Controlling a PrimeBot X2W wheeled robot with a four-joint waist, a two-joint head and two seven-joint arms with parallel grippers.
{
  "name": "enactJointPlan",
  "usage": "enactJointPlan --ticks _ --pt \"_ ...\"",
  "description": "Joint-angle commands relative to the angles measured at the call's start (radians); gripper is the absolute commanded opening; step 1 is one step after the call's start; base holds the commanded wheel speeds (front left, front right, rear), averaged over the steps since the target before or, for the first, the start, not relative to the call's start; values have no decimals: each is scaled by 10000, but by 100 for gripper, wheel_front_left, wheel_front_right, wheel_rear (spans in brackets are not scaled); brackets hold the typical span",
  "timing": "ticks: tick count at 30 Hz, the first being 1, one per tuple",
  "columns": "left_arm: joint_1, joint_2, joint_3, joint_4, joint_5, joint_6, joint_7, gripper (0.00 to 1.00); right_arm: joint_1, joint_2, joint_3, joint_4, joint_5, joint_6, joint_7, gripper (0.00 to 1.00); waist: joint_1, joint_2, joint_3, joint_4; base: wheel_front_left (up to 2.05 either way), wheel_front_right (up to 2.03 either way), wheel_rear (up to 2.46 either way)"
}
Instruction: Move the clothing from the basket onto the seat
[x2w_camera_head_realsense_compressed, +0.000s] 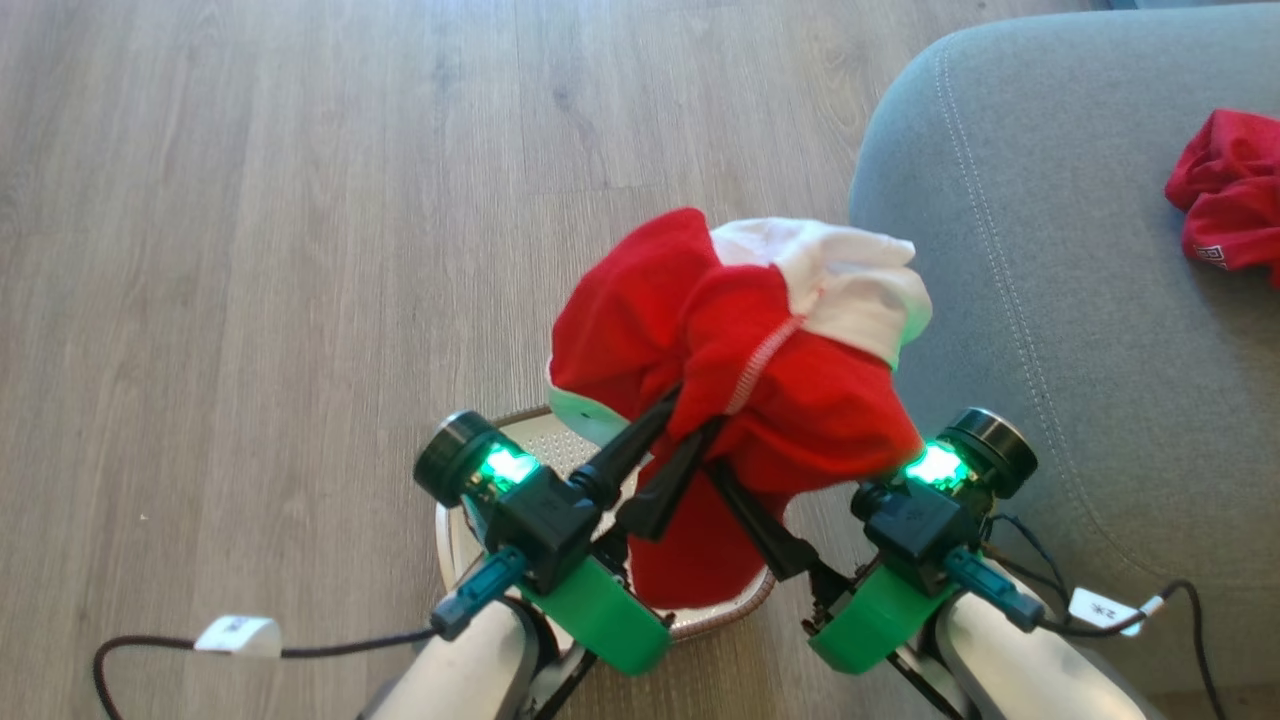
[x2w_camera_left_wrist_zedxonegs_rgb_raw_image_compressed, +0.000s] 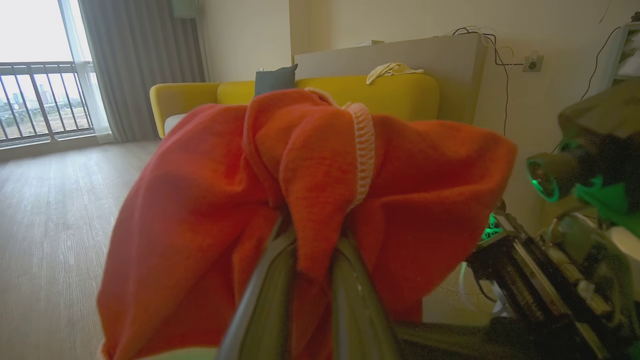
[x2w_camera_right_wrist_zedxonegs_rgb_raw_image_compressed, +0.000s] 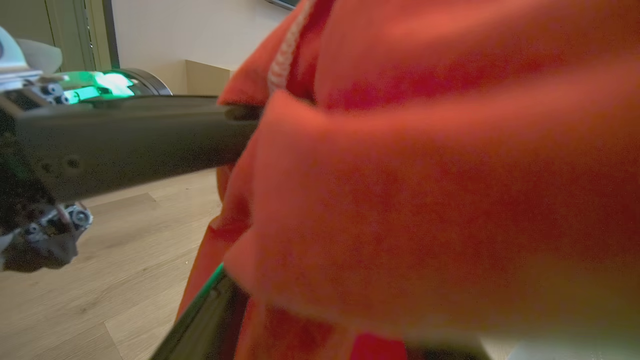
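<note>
A red garment with white panels (x2w_camera_head_realsense_compressed: 740, 350) hangs bunched above the basket (x2w_camera_head_realsense_compressed: 505, 425), whose woven-look rim and perforated wall show beneath it. My left gripper (x2w_camera_head_realsense_compressed: 695, 412) is shut on a fold of this clothing; in the left wrist view its fingers (x2w_camera_left_wrist_zedxonegs_rgb_raw_image_compressed: 270, 300) pinch the red cloth (x2w_camera_left_wrist_zedxonegs_rgb_raw_image_compressed: 320, 165). My right gripper (x2w_camera_head_realsense_compressed: 760, 450) is open under the garment, which drapes over its fingers (x2w_camera_right_wrist_zedxonegs_rgb_raw_image_compressed: 200, 320). A second red garment (x2w_camera_head_realsense_compressed: 1225, 190) lies on the grey seat (x2w_camera_head_realsense_compressed: 1050, 250) at the far right.
Wooden floor (x2w_camera_head_realsense_compressed: 250, 250) stretches to the left and beyond the basket. The seat's rounded corner stands just right of the basket. Cables trail from both wrists. A yellow sofa (x2w_camera_left_wrist_zedxonegs_rgb_raw_image_compressed: 390, 90) stands against the far wall in the left wrist view.
</note>
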Motion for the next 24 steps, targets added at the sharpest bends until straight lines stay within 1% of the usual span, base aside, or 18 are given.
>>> enactJointPlan --ticks 1,8,9,10,11,16,24 --pt "-362 16 122 -258 -41 -52 -51 0 -394 169 38 -205 -77 -4 6 100 0 0 -32 31 0 0 0" --pt "-290 16 -160 -128 -83 -108 -51 0 -614 280 314 137 -171 -4 6 100 0 0 -182 118 0 0 0" --pt "-282 16 -182 -113 -77 -113 -51 0 -619 287 367 224 -136 -4 6 84 0 0 -200 131 0 0 0" --pt "-274 16 -201 -93 -67 -117 -51 0 -625 314 385 284 -83 -4 6 32 0 0 -213 142 0 0 0" --pt "-268 16 -215 -76 -53 -120 -51 0 -622 354 360 323 -11 -4 6 0 0 0 -224 152 0 0 0" --pt "-256 16 -191 -31 -4 -132 -51 0 -566 524 129 245 186 -4 6 0 0 0 -216 184 0 0 0" --pt "-286 16 -105 -24 28 -134 -51 0 -414 640 -229 -33 157 -4 6 0 0 0 -130 224 0 0 0"
